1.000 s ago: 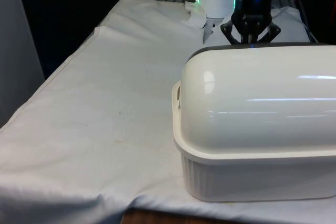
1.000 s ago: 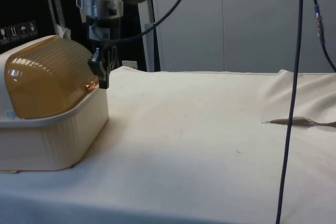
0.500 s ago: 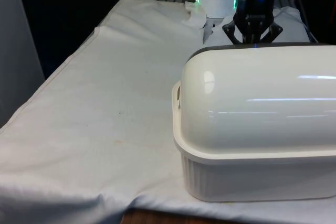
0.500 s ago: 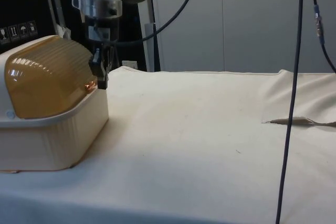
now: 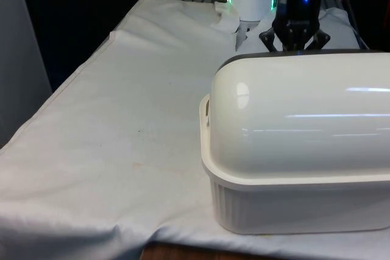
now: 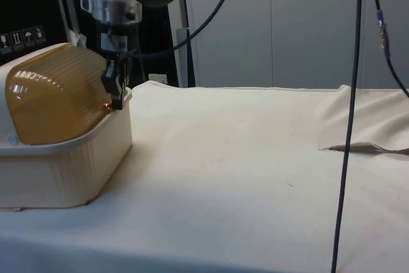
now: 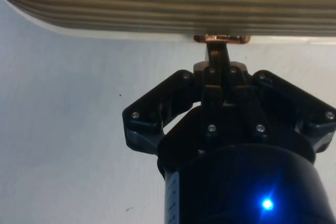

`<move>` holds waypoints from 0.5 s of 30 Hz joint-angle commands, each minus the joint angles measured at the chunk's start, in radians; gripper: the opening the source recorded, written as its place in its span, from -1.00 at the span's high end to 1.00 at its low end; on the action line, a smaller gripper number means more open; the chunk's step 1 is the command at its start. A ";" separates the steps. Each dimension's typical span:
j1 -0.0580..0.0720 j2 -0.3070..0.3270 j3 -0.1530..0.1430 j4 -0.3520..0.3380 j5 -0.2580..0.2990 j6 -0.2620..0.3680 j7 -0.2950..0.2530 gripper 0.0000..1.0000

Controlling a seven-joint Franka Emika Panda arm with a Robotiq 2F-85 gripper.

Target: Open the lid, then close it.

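The bread box (image 5: 292,211) sits on the bench (image 5: 122,120) at the front view's right, amber lid (image 6: 57,91) down. The tool (image 7: 220,56) is pinched closed on the lid's small copper handle (image 7: 220,39) at the lower front edge.

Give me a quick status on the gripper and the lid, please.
Gripper shut, tips at the handle on the lid's front edge. Lid down on the bread box. Nothing in the way.

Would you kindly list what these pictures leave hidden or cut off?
- Front view: the bread box runs off the right edge, and its white back hides the lid's handle.
- Side view: the bread box's white back is cut by the left edge.
- Wrist view: the gripper covers only a small part of the handle.
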 commanded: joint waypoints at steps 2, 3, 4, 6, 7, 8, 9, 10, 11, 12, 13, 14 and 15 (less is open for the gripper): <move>-0.003 0.008 0.003 0.010 0.004 -0.004 -0.008 0.99; -0.003 0.008 0.002 0.011 0.004 -0.004 -0.008 0.99; -0.003 0.008 0.002 0.011 0.003 -0.004 -0.008 0.99; -0.001 0.007 0.001 0.010 0.002 -0.003 -0.005 0.99; -0.001 0.007 0.001 0.009 0.001 -0.002 -0.005 0.99; 0.000 0.004 0.000 0.009 0.000 -0.003 -0.004 0.99; 0.001 0.001 0.000 0.009 0.000 -0.003 -0.003 0.99; 0.000 0.003 -0.001 0.005 0.000 -0.001 -0.002 0.99; 0.001 -0.001 0.000 0.009 -0.001 -0.003 -0.002 0.99; 0.002 -0.003 -0.001 0.009 -0.002 -0.002 -0.002 0.99; 0.002 -0.006 -0.001 0.010 -0.003 -0.002 -0.001 0.99; 0.003 -0.010 -0.002 0.010 -0.004 -0.002 -0.001 0.99; 0.004 -0.013 -0.002 0.010 -0.005 -0.002 0.000 0.99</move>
